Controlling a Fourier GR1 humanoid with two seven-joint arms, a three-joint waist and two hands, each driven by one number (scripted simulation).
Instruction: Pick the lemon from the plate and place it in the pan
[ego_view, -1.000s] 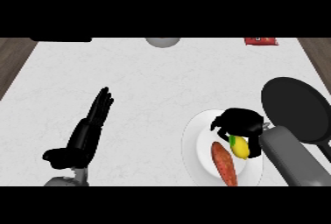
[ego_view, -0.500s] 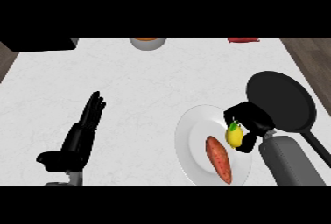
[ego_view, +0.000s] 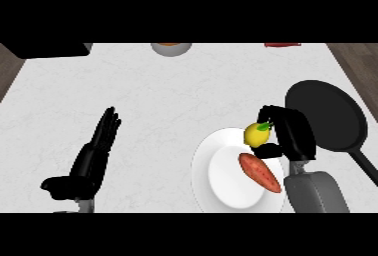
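the black right hand at the right of the frame is curled around the small yellow lemon with a green leaf, holding it over the upper right rim of the round white plate, where an orange-red sweet potato lies. the round black frying pan sits on the pale marbled desk just right of that hand. the black left hand rests at lower left with fingers straight, grasping nothing; no writing can be read.

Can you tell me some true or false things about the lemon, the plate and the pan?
1. The right hand is curled round the yellow lemon. True.
2. The lemon lies inside the black frying pan. False: it is at the round white plate's upper rim.
3. An orange-red sweet potato lies on the plate. True.
4. The left hand grips the pan's handle. False: it rests open at the left, touching nothing.
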